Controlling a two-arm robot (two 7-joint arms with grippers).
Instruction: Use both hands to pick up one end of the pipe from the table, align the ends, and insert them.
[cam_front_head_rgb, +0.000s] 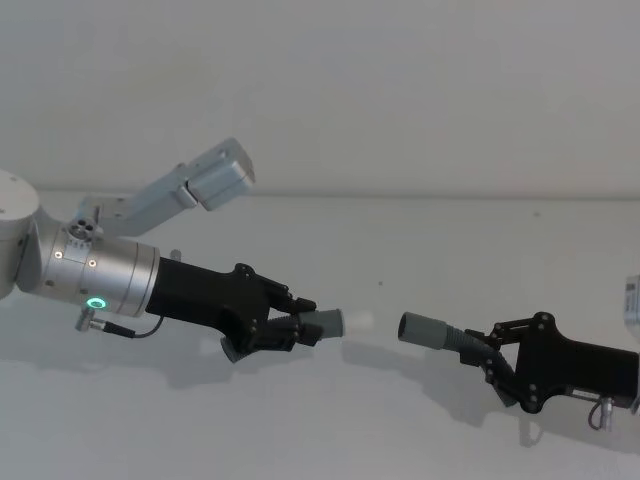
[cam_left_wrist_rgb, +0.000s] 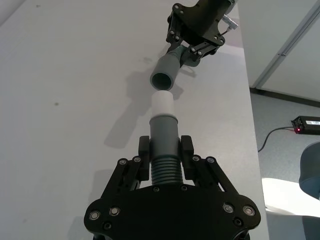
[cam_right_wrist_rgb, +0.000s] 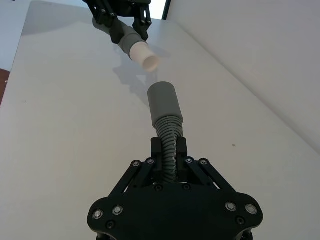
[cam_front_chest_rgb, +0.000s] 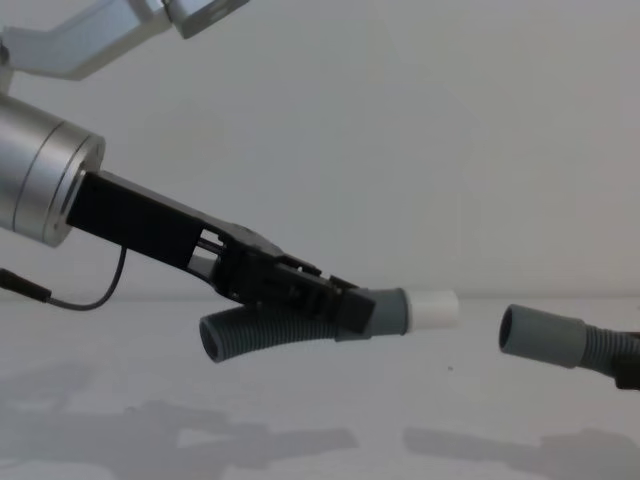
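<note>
spigot piece (cam_front_chest_rgb: 262, 335): short dark-grey bent plastic hose piece, ribbed in the middle, with a white tubular spigot (cam_front_chest_rgb: 432, 310) on its smooth cuff. It is up off the tabletop, left of centre, spigot pointing right.
socket piece (cam_front_head_rgb: 425, 329): second short dark-grey ribbed hose piece, its open smooth grey socket cuff (cam_front_chest_rgb: 540, 335) pointing left. Also in the air, right of centre.
ends: face to face, near but apart, with a clear gap and no contact. In the chest view the socket mouth sits a little lower than the spigot, and the axes look slightly angled.
left gripper (cam_left_wrist_rgb: 165, 148): black plastic two-finger gripper, clenched on the spigot piece at the rear of the cuff, next to the ribs. The spigot sticks out past the fingertips to the right, and the bent tail hangs back under the gripper.
right gripper (cam_right_wrist_rgb: 169, 148): same black type, clamped on the socket piece's ribs. The cuff projects past the fingertips to the left.
left arm: silver cylindrical wrist (cam_front_head_rgb: 100, 275) with green ring light (cam_front_head_rgb: 96, 303), far left.
tabletop (cam_front_head_rgb: 300, 430): plain matte white-grey, with shadows of both pieces under them.
done: both pieces picked up, ends roughly lined up.
remaining: trim the offset, close the gap, push the spigot into the socket.
progress: judged past halfway; insertion not started.
</note>
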